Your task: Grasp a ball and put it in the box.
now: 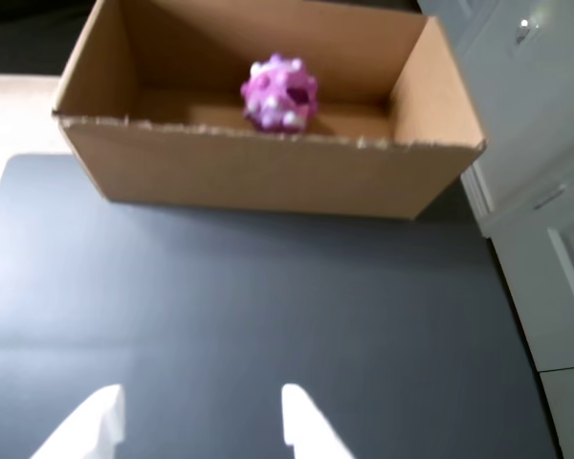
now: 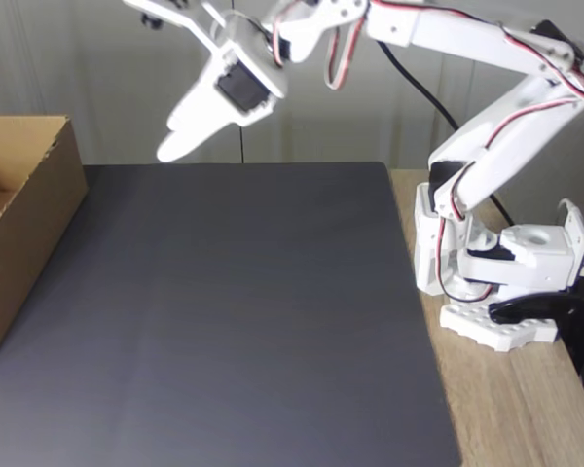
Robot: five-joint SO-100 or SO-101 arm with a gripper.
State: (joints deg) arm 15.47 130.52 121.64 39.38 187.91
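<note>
The bench [image 2: 526, 409] carries a dark mat [image 2: 224, 321], which spreads under and ahead of the end effector. The box [image 1: 258, 172] stands at the mat's far edge in the wrist view, straight ahead of the end effector and well apart from it. The end effector [image 1: 196, 421] hangs above the mat, its two white fingers [image 1: 306, 421] spread apart and empty. The ball [image 1: 280, 92] lies inside the box, on its floor.

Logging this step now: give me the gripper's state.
Gripper: open, holding nothing; the ball lies inside the box.
</note>
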